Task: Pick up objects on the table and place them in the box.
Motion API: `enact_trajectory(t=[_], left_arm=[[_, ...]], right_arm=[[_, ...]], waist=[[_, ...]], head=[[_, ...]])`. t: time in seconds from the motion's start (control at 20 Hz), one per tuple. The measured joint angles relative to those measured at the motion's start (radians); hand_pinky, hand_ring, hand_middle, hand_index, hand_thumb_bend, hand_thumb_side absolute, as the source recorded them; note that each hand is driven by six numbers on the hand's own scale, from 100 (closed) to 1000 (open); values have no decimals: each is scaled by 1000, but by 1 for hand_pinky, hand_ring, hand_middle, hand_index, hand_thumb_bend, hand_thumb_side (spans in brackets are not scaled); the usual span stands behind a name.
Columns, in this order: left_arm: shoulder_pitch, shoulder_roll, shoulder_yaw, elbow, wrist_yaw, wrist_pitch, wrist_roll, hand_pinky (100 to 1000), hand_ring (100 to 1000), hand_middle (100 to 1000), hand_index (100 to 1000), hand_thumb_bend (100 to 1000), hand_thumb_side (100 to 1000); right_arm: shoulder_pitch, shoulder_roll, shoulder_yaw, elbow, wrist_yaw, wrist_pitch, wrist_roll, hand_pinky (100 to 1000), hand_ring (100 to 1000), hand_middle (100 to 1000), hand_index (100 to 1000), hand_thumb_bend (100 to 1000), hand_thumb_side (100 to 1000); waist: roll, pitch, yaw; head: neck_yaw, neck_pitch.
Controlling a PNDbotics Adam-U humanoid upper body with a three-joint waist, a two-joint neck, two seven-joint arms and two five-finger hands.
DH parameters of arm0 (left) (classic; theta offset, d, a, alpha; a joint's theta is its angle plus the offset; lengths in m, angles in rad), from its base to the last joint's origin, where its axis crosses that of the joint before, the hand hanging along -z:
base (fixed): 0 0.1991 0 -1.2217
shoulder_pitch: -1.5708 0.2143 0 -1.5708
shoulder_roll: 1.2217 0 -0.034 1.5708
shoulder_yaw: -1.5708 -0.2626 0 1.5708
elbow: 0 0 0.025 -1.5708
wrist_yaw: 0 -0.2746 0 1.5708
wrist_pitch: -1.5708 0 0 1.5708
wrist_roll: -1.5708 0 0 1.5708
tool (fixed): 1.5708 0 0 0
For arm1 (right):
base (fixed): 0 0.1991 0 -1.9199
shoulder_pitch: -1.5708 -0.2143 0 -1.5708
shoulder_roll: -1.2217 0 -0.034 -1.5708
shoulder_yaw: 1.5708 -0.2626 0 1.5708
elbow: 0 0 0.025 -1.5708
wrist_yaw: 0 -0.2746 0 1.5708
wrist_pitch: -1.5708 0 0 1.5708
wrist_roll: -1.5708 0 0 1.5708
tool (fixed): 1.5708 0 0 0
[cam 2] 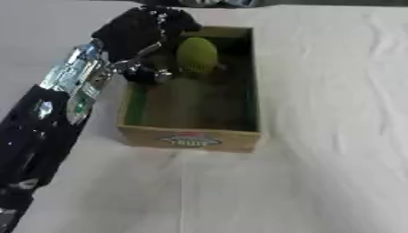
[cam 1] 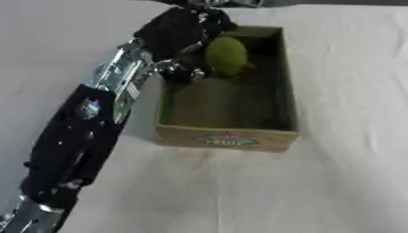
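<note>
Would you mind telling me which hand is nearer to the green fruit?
Left. The left hand is over the box, right beside the green fruit; the right hand shows in neither view.

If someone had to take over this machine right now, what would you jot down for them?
Left hand: reaching over the far end of the cardboard box, right beside a green rounded object; whether its fingers grip the object cannot be made out.
Right hand: not in view.
Done: the green object is within the box walls, at or just above the floor.
Left: confirm release, withdraw the arm. No other objects show on the white table, so check beyond the camera's view.
</note>
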Motion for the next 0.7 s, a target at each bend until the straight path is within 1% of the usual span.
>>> enact_trajectory(t=[0.15, 0.35, 0.4, 0.5, 0.7], left_arm=[[-2, 25, 22, -63, 82, 42, -10, 634, 759, 780, 887, 289, 100], [6, 79, 64, -144, 216, 108, -4, 617, 761, 784, 882, 100, 100], [12, 99, 76, -162, 259, 118, 11, 614, 761, 785, 876, 100, 100], [30, 150, 102, -188, 357, 118, 57, 618, 761, 783, 872, 100, 100], [82, 275, 163, -225, 541, 73, 182, 622, 761, 782, 874, 100, 100]], right_arm=[[-3, -1, -11, 0, 1, -3, -18, 841, 772, 640, 827, 100, 306], [3, -3, -18, 0, 5, 1, -35, 842, 773, 638, 827, 100, 332], [7, -4, -19, 0, 7, 2, -37, 843, 773, 638, 827, 100, 339], [14, -10, -20, 0, 10, 3, -40, 843, 773, 638, 827, 100, 344], [21, -17, -21, 0, 17, 3, -41, 843, 773, 637, 827, 100, 342]], waist=[[-2, -2, 4], [-2, -5, 16], [-1, -5, 20], [3, -5, 30], [7, -5, 47]], head=[[-2, 0], [-11, 0], [-14, 0], [-23, 0], [-42, 0]])
